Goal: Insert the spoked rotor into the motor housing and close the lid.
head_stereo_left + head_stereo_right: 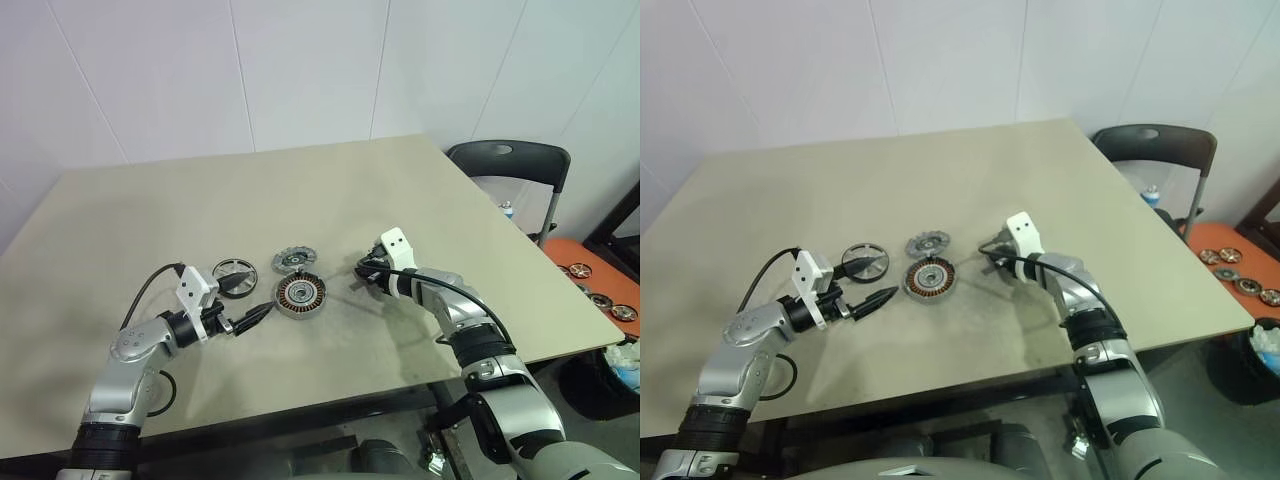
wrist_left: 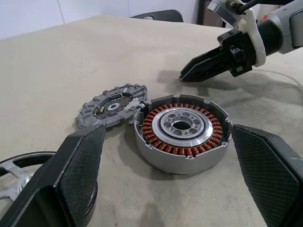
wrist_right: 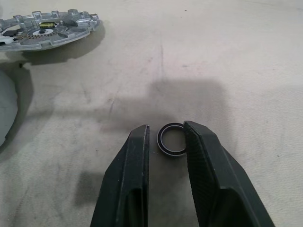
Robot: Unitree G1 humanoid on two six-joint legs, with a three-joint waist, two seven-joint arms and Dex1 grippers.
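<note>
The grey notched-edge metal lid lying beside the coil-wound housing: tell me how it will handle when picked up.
The grey notched-edge metal lid is probably stiff, since it looks like solid metal. It is thin and lies nearly flat on the beige table, one edge against the round coil-wound motor housing, so getting under its rim may be awkward. The notches should limit slipping.
</note>
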